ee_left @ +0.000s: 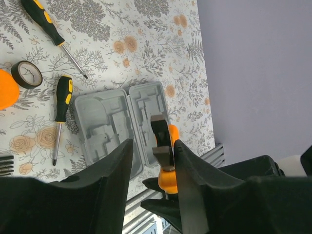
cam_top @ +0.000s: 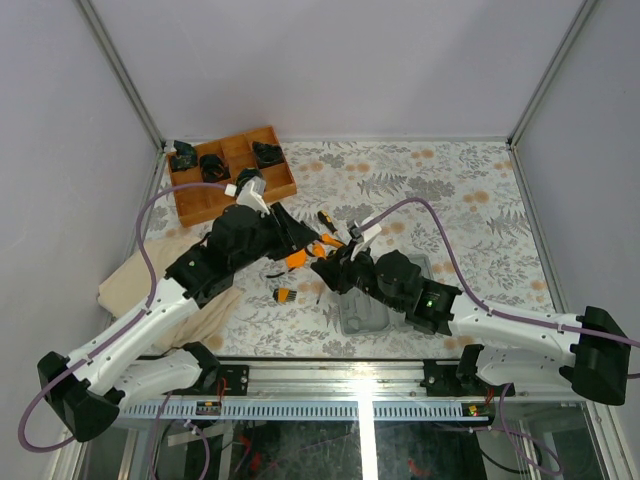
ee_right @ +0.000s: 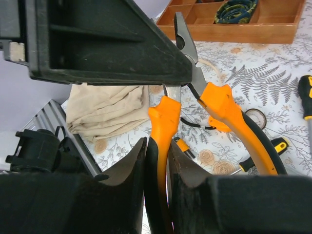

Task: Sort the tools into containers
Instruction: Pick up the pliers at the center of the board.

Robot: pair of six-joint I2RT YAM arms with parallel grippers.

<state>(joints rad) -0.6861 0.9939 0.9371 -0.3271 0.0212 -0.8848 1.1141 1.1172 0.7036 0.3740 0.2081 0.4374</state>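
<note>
Right end effector [ee_right: 157, 146] clamps pliers [ee_right: 219, 105] near case [ee_left: 105, 126]; left end effector [ee_left: 152, 144] straddles their head, grip unclear.

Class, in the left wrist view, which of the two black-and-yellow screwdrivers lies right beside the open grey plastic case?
The black-and-yellow screwdriver lying alongside the grey plastic case; the other screwdriver lies apart, its tip pointing towards the case.

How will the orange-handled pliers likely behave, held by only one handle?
The pliers have a metal head, so probably heavy for their size and front-weighted. The right hand clamps only one handle, so the free handle may swing on the pivot. The black-and-orange grips look rubbery, likely resisting slip.
</note>
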